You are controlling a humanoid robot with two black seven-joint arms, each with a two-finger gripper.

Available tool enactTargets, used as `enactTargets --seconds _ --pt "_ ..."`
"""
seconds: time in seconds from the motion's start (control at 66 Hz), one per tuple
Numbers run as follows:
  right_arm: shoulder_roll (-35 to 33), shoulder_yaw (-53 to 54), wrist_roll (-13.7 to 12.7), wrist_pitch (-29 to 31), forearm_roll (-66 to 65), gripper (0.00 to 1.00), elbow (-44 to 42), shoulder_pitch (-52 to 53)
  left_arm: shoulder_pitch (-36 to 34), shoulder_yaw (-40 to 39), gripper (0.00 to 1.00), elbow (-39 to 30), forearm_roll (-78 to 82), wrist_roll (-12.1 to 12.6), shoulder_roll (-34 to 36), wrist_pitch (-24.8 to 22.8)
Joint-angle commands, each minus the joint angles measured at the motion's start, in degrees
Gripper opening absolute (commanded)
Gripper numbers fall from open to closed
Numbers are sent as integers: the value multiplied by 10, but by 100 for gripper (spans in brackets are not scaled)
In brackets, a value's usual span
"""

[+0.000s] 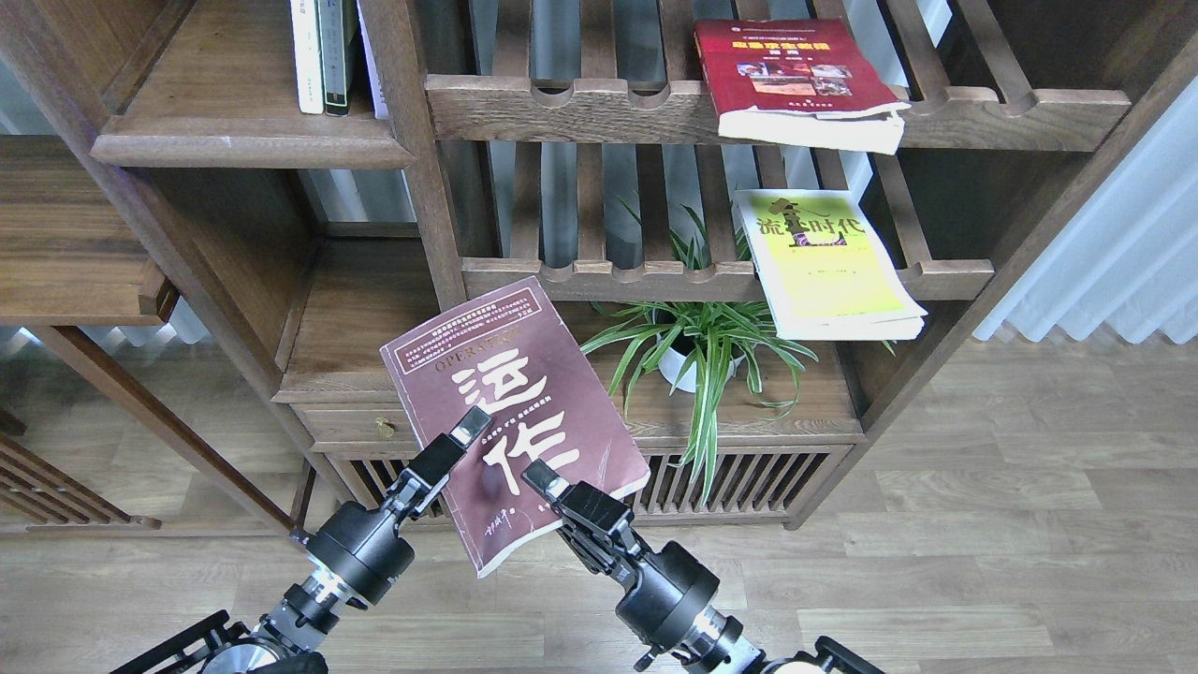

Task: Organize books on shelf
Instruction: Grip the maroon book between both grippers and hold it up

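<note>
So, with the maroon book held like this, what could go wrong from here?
1. The maroon book is held only near its lower edge by the left gripper and right gripper; its upper part hangs free, so it may sag or slip.
2. The plant stands close to its right; a swing could brush the leaves.
3. The yellow-green book and red book overhang their slatted racks; a bump to the bookcase might drop them.

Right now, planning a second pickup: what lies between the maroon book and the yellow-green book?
In the head view, a potted spider plant lies between the maroon book and the yellow-green book.
</note>
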Motion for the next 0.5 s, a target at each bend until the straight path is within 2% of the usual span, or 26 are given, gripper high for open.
enactTargets --seconds 0.0,0.061,0.076,0.106,0.167,0.242,0.288,0.333,0.364,0.379,0.394,0.485 --pt "-1 0 1 0 1 86 2 0 4 0 8 0 0 0 4 0" --pt "-3 -1 1 0 1 82 3 0 4 0 9 0 0 0 4 0" --pt "-4 -1 1 0 1 75 3 -1 5 -1 9 -1 0 0 4 0" --pt "-4 0 1 0 1 70 3 -1 5 -1 9 -1 0 0 4 0" --pt "-1 5 2 0 1 56 0 -1 5 -1 10 -1 0 0 4 0" --pt "-1 13 1 0 1 49 0 0 5 -2 10 -1 0 0 4 0" --pt "-1 21 1 0 1 41 0 0 6 -2 10 -1 0 0 4 0" --pt "-4 28 -2 0 1 25 -1 0 6 -2 10 -1 0 0 4 0" --pt "-4 29 -2 0 3 18 -2 0 6 -2 10 -1 0 0 3 0" --pt "-4 32 -3 0 5 10 -5 0 6 -2 10 -1 0 0 3 0" --pt "-4 33 -3 0 5 6 -6 0 6 -2 10 -1 0 0 3 0" --pt "-3 31 -6 0 5 4 -38 1 6 -5 10 -1 0 0 3 0"
